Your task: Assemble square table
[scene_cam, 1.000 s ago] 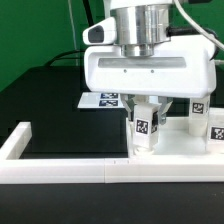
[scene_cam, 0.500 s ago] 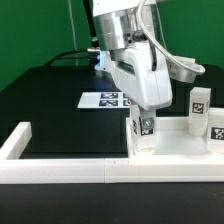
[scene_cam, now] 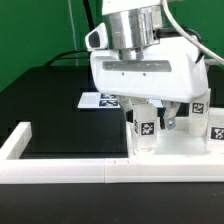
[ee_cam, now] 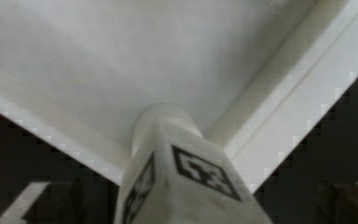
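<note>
The square table top (scene_cam: 186, 150) is a white rimmed tray lying at the exterior view's right, against the front rail. A white tagged leg (scene_cam: 146, 128) stands upright in its near corner. My gripper (scene_cam: 150, 112) hangs straight over this leg, its fingers spread on either side and not touching it. In the wrist view the leg (ee_cam: 185, 170) rises between the dark fingers (ee_cam: 23, 206), with a gap on both sides, above the tray's white floor (ee_cam: 140, 60). Two more tagged legs (scene_cam: 198, 110) (scene_cam: 217, 126) stand on the tray further right.
A long white border rail (scene_cam: 60, 172) runs along the front and turns back at the exterior view's left (scene_cam: 14, 142). The marker board (scene_cam: 104, 100) lies on the black mat behind the gripper. A green wall and cables stand at the back.
The hand, twisted half a second ago, has turned back nearly square to the table. Its jaws have spread off the leg, which stays upright in the corner.
</note>
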### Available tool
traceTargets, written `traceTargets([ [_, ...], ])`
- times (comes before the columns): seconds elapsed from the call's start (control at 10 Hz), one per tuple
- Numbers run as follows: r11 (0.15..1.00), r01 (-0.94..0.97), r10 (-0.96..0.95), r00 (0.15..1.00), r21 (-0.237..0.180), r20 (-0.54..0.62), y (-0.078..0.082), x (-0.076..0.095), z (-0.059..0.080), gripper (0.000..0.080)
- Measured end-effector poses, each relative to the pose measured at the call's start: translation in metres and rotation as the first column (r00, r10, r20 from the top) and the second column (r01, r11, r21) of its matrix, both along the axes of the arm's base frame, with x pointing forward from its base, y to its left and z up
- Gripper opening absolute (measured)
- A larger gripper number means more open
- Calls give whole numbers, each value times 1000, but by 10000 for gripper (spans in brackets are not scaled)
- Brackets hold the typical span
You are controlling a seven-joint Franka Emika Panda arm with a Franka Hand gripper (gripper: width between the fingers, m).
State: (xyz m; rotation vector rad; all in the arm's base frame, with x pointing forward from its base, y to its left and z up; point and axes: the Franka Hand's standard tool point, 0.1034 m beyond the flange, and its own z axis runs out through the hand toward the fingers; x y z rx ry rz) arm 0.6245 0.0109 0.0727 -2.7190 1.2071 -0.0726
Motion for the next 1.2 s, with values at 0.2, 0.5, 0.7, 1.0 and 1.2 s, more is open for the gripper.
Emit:
traceTargets([
  [0.2,989,-146,146,989,-19,18,-1,0,0,646],
  [0.5,820,-560,567,823,-119,32,1,2,5,649],
  [0.7,836,-537,543,839,-115,30,0,2,4,649],
  [1.0,921,-380,383,923,-91,20,-3,0,2,296],
  [1.2,983,-176,177,984,-57,9,-5,0,1,296],
])
